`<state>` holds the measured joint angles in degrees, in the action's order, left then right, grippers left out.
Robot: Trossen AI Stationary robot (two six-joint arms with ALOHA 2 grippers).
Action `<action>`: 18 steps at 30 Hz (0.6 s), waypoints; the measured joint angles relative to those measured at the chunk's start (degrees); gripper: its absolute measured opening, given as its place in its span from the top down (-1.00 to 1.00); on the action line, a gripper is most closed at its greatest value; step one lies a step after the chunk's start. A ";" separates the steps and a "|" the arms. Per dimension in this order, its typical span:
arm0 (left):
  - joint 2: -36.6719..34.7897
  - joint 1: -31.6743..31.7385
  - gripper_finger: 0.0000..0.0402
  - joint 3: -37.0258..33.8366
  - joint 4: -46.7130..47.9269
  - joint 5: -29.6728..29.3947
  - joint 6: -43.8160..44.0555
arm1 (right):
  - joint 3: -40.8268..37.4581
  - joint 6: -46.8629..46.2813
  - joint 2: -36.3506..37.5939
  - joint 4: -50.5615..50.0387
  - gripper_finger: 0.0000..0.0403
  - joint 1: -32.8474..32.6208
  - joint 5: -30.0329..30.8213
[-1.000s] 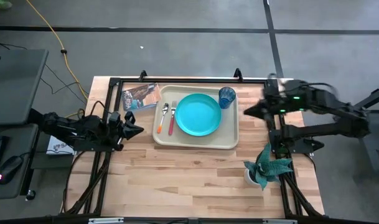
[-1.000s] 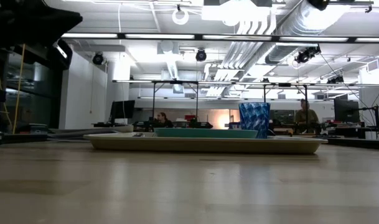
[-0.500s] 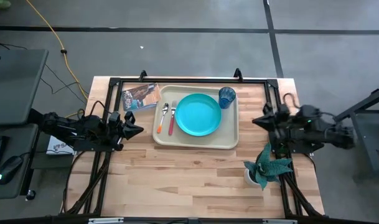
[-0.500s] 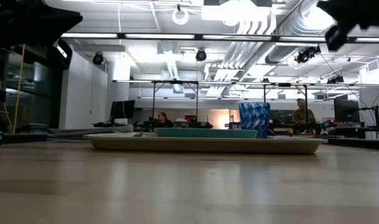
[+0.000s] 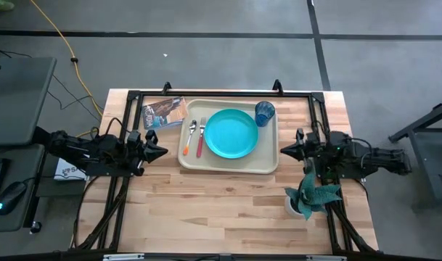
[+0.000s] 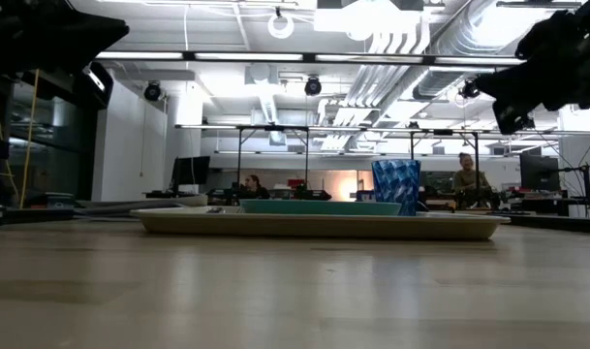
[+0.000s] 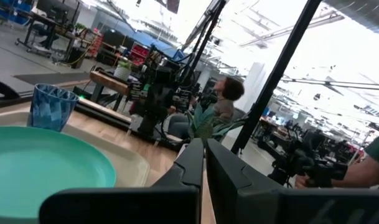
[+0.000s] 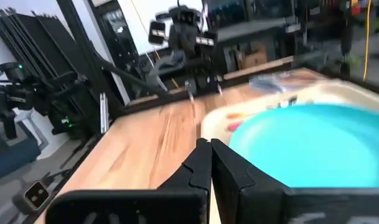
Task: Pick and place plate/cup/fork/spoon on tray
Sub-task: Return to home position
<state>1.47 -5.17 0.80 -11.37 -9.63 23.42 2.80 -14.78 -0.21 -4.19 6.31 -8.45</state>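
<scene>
Left tool (image 5: 159, 151) sits just off the tray's left edge, above the worktop (image 5: 228, 210). Its fingers (image 7: 192, 165) are pressed together with nothing between them. Right tool (image 5: 284, 150) is just off the tray's right edge, pointing at it. Its fingers (image 8: 200, 163) are closed up tight too, and they hold nothing. In the low view I get that arm in the upper right, well clear of the worktop.

Tray (image 5: 265, 158) lies in the middle of the worktop, toward the top of the high view. Plate (image 5: 230, 133) lies flat at its centre. Cup (image 5: 264, 113) stands upright in the tray's upper right corner, just beside the plate's rim; I can't tell whether they touch. Spoon (image 5: 192, 133) and fork (image 5: 201, 138) lie side by side in the strip left of the plate. The spoon is outermost and the fork is next to the plate. Metal ends point to the top of the high view, handles to the bottom. All four things are on the tray.

Off-task: booklet (image 5: 164, 112) is just off the tray's upper left corner. Potted plant (image 5: 311, 194) stands on the worktop right beside the right arm. A person (image 6: 466, 179) shows in the room behind, in the low view.
</scene>
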 joint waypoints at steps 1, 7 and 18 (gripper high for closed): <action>-0.02 0.02 1.00 0.00 -0.05 0.00 0.00 | -0.30 0.64 -0.07 1.16 1.00 0.01 0.02; 0.02 0.01 1.00 0.00 -0.03 0.02 -0.01 | -0.95 5.45 -0.07 2.94 1.00 0.02 0.11; 0.03 0.00 1.00 0.00 -0.03 0.02 0.00 | -0.95 4.49 -0.17 2.28 1.00 0.02 4.39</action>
<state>1.50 -5.17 0.80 -11.40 -9.61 23.42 1.85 -10.28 -0.38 -1.91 6.33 -4.05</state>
